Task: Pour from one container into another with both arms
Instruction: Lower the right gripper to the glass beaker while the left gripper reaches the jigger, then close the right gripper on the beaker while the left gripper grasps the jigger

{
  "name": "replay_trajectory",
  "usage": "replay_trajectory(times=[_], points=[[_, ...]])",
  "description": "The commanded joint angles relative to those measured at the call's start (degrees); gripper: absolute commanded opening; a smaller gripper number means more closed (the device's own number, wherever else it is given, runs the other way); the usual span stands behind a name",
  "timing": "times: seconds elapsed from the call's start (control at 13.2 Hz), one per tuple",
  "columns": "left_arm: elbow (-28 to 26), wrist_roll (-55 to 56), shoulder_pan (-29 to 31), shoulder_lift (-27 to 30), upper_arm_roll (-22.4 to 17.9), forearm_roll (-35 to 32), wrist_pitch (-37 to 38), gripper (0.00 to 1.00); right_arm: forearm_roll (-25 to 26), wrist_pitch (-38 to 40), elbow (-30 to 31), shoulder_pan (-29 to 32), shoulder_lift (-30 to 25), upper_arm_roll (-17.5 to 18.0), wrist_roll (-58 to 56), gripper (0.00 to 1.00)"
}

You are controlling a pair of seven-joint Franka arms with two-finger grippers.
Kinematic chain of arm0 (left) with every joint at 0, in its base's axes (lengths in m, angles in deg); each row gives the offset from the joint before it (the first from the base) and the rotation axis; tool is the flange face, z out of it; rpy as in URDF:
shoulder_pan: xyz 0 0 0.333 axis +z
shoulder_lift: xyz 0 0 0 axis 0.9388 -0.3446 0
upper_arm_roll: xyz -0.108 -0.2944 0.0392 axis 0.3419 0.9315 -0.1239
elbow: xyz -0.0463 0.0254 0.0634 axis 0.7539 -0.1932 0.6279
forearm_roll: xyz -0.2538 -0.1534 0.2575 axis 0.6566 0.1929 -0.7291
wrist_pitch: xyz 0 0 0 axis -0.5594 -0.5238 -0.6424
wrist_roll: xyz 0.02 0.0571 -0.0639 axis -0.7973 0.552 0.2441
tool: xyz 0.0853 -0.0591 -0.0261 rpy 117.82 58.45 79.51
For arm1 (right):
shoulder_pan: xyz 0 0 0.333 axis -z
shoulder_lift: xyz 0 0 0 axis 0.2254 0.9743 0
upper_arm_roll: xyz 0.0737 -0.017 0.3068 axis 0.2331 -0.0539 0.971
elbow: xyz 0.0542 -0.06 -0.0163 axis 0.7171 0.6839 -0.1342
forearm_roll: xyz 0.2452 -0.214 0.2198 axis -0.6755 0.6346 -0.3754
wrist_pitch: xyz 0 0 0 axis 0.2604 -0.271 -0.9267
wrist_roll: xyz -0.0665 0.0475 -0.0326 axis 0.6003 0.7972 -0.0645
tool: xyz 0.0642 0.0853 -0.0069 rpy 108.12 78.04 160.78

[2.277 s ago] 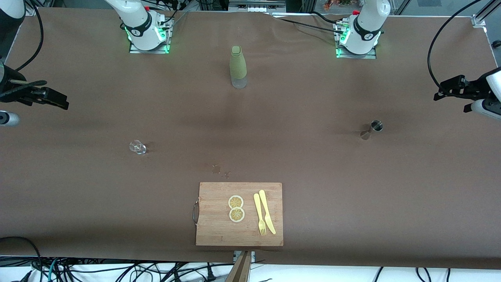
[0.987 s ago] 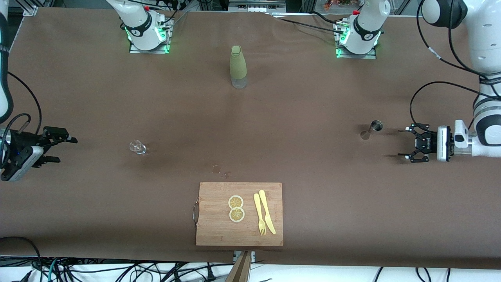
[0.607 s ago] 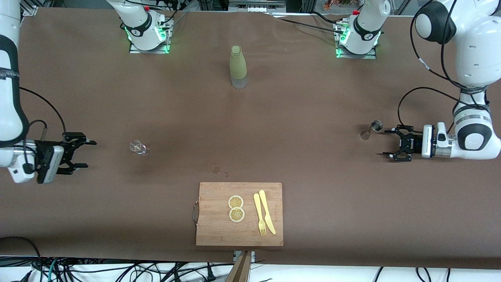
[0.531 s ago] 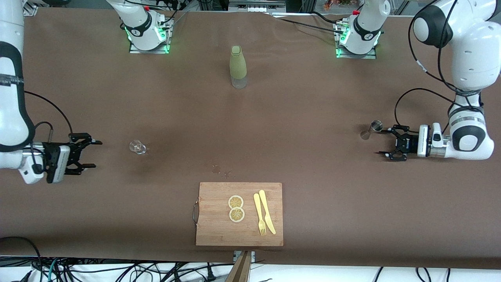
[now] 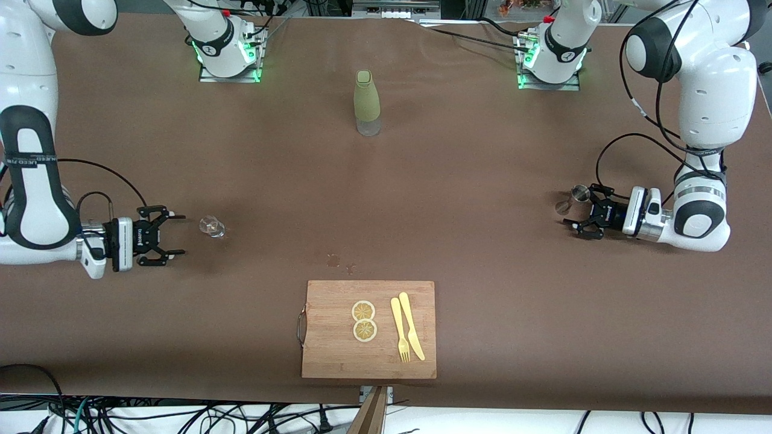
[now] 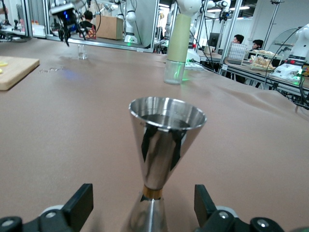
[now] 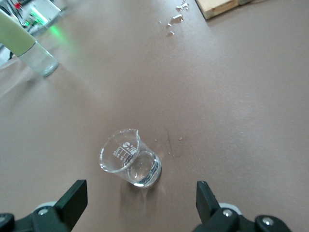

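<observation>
Steel jigger [image 5: 574, 199] stands between the left gripper [image 5: 584, 219] spread jaws, ungrasped; right gripper [image 5: 166, 239], jaws spread, sits beside the glass beaker [image 5: 211, 226]; lifting and pouring remain.

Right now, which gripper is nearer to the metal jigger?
Left. The left gripper has its open fingers around the jigger; the right gripper is open beside the small glass beaker.

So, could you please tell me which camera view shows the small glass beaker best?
The right wrist view: the glass beaker stands upright just ahead of the right gripper's open fingers, showing its spout and printed scale. The front view shows it only as a tiny clear shape, and the left wrist view as a distant speck.
</observation>
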Motion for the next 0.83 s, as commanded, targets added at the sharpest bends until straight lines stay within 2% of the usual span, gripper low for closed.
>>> replay_trajectory(times=[0.0,0.15,0.53,0.76], points=[[0.4,-5.4,-0.1,-0.4,-1.0,1.4,1.8,0.91,-5.4,0.3,1.1,0.5,2.0,0.1,-6.9,1.0],[0.4,-7.7,0.1,-0.4,-1.0,1.4,2.1,0.78,-8.3,0.3,1.6,0.5,3.4,0.1,-11.3,1.0],[0.4,-8.7,0.2,-0.4,-1.6,1.2,3.2,0.66,-12.8,1.3,2.6,0.4,6.0,0.2,-18.3,1.0],[0.4,-9.6,0.1,-0.3,-2.0,1.2,3.7,0.53,-14.5,1.7,4.7,0.4,6.3,0.4,-20.4,1.0]])
